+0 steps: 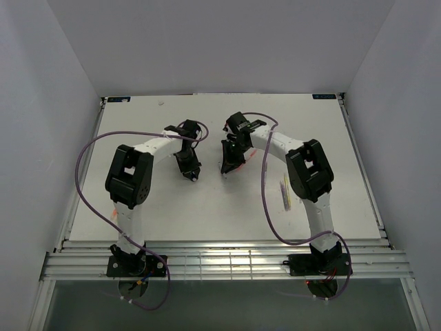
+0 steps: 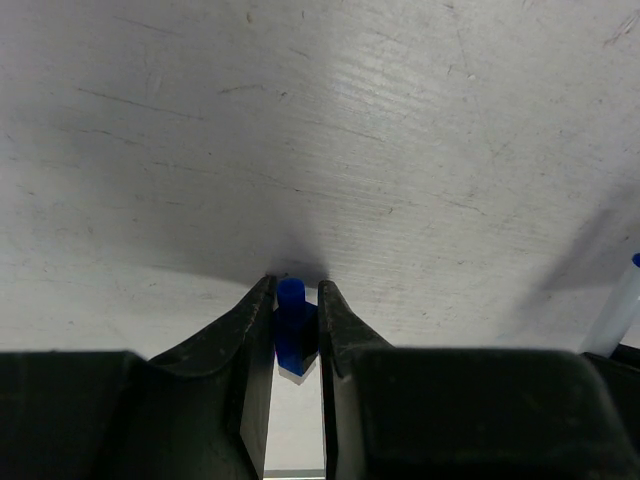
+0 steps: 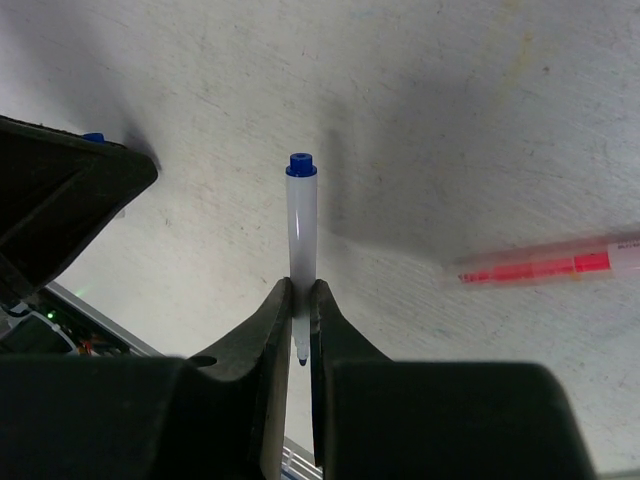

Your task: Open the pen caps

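Observation:
My left gripper (image 2: pixel 297 300) is shut on a small blue pen cap (image 2: pixel 290 322), held just above the table. In the top view it (image 1: pixel 191 175) is at the table's middle. My right gripper (image 3: pixel 302 300) is shut on a white pen (image 3: pixel 302 230) with a blue end plug. The pen's uncapped writing tip shows between the fingers. In the top view the right gripper (image 1: pixel 226 169) is just right of the left one. The white pen also shows at the right edge of the left wrist view (image 2: pixel 620 310). A red pen (image 3: pixel 545 265) lies on the table to the right.
The left gripper's black body (image 3: pixel 60 200) fills the left of the right wrist view. A few thin pens, yellow among them (image 1: pixel 284 194), lie beside the right arm. Purple cables loop over both arms. A metal rail (image 1: pixel 220 256) runs along the near edge.

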`<act>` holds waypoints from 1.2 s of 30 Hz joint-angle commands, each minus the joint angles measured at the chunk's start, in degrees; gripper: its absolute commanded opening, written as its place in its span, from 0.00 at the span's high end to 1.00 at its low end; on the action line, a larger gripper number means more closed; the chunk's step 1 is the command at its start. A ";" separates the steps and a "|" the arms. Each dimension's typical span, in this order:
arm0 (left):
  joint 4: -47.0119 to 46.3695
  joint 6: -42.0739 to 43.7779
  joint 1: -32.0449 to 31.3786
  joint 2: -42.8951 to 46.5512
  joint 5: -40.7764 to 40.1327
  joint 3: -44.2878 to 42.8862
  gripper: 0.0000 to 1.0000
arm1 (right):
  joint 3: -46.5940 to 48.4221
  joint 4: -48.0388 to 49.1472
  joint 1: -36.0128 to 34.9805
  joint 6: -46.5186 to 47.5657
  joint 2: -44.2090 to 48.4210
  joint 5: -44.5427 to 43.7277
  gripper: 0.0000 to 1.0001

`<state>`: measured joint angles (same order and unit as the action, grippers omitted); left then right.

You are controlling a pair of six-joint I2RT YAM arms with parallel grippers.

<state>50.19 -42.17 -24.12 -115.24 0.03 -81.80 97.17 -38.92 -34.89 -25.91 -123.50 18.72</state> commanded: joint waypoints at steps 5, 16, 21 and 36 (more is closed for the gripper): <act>0.78 2.27 0.04 -2.97 -3.20 -0.46 0.89 | -0.31 0.42 0.00 1.57 -2.62 0.44 0.92; 0.52 2.36 0.12 -3.50 -3.11 1.99 0.63 | -1.36 0.60 -0.09 1.13 -3.15 2.37 0.84; 0.34 2.62 0.12 -3.24 -2.32 2.61 0.53 | -1.89 0.59 -0.09 1.04 -2.71 2.37 0.76; 2.10 2.10 0.12 2.20 -3.46 2.00 0.42 | 2.06 -0.28 -0.09 2.80 -0.78 -0.35 0.60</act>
<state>50.92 -40.03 -24.12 -114.69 -0.27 -81.08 96.42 -38.68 -34.89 -24.58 -126.41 20.43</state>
